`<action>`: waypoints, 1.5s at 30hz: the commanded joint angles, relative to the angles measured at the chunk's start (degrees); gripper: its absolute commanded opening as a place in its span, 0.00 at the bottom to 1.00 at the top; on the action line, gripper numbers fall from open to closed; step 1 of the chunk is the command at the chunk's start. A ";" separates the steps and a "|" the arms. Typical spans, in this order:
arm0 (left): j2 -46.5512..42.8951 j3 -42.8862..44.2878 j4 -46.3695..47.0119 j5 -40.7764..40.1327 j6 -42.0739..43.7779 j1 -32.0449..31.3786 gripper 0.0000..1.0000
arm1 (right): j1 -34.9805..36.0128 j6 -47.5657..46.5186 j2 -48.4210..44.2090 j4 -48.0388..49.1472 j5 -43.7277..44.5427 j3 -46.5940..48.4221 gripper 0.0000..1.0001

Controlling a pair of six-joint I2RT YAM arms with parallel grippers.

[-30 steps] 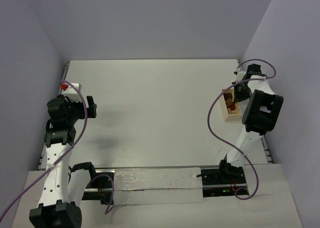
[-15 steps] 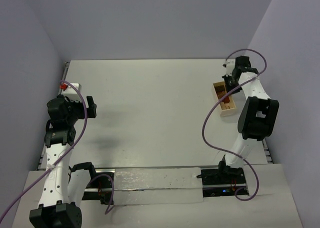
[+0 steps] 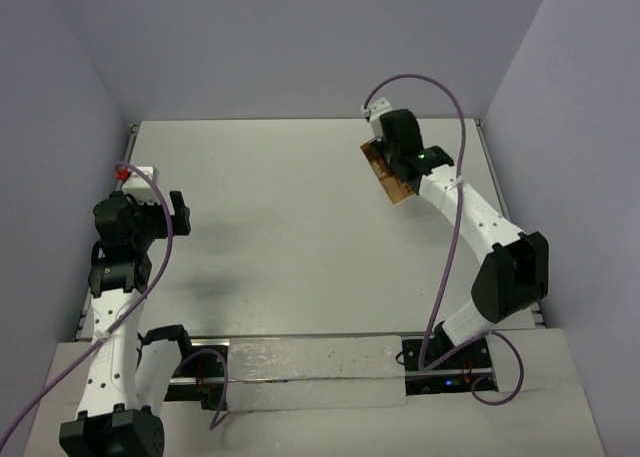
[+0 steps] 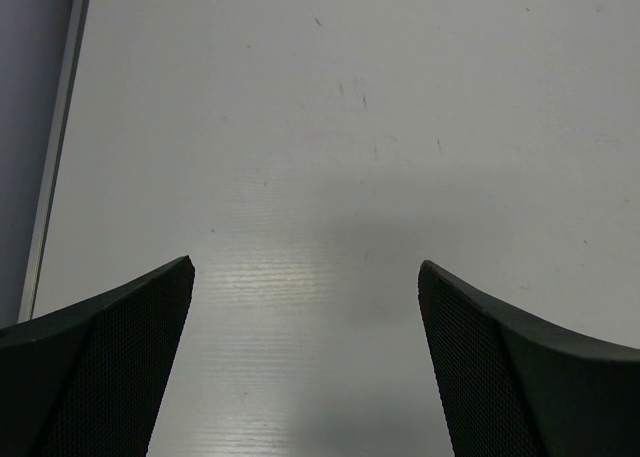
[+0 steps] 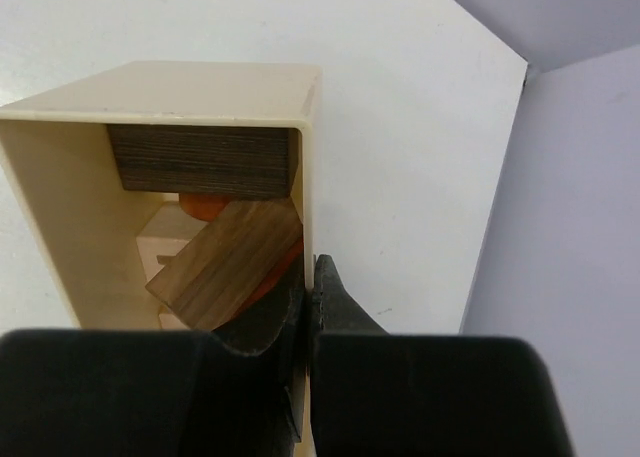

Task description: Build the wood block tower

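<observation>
My right gripper [image 5: 312,292] is shut on the right wall of the pale wooden box [image 5: 60,187], one finger inside and one outside. In the top view the box [image 3: 385,173] is carried, tilted, above the far middle-right of the table, with the right gripper [image 3: 398,167] on it. Inside the box lie several wood blocks: a dark brown one [image 5: 205,161] at the far end, a brown bar [image 5: 222,262] lying askew, a reddish-orange piece [image 5: 200,208] and a tan piece [image 5: 165,239] beneath. My left gripper [image 4: 305,287] is open and empty over bare table at the left [image 3: 178,212].
A small white mount with a red part [image 3: 133,175] sits on my left gripper. Purple walls close in the back and sides. The table's right edge and wall [image 5: 560,177] lie just right of the carried box.
My right arm has swung the box up from the table's right edge and carried it left and farther back, tilting it. The left arm has barely moved.
</observation>
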 commanded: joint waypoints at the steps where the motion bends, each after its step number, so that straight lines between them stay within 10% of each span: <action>1: -0.27 1.47 1.92 -3.11 -1.34 0.96 0.99 | 7.85 -2.78 0.39 14.08 15.29 -3.81 0.00; 28: 0.46 2.01 1.75 -5.15 -4.41 4.32 0.99 | 31.06 -50.05 28.56 86.94 44.84 -18.94 0.00; 35: 0.82 2.18 1.66 -5.07 -4.41 4.67 0.99 | 35.42 -77.93 40.87 127.35 43.70 -19.37 0.00; 45: 0.82 2.18 1.58 -5.33 -4.50 5.11 0.99 | 39.19 -78.18 44.97 128.66 43.22 -18.57 0.00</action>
